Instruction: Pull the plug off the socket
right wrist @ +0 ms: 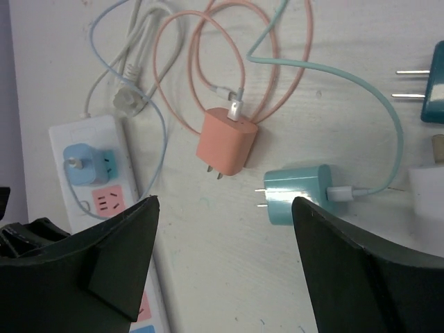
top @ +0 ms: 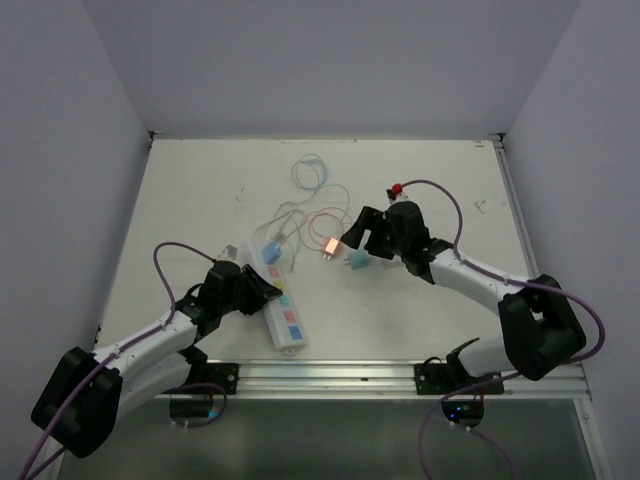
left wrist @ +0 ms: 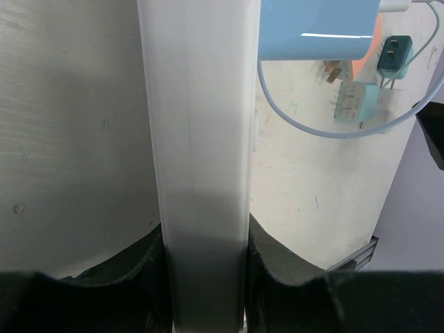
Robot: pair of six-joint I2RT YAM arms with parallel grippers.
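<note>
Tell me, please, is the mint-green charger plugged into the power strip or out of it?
Out. The mint-green charger lies on the table with both prongs bare, apart from the power strip.

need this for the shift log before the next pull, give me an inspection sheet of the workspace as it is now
surface: off-white table, lightly scuffed
job's things: white socket strip; blue plug plugged into it
clutter: orange charger, teal charger and dark teal plug lie unplugged on the table
grippers: left gripper shut on the socket strip; right gripper open, holding nothing, above the loose chargers
cables: orange cable, teal cable and pale blue cable looped loosely on the table
surroundings: plain walls; metal rail along the near edge
</note>
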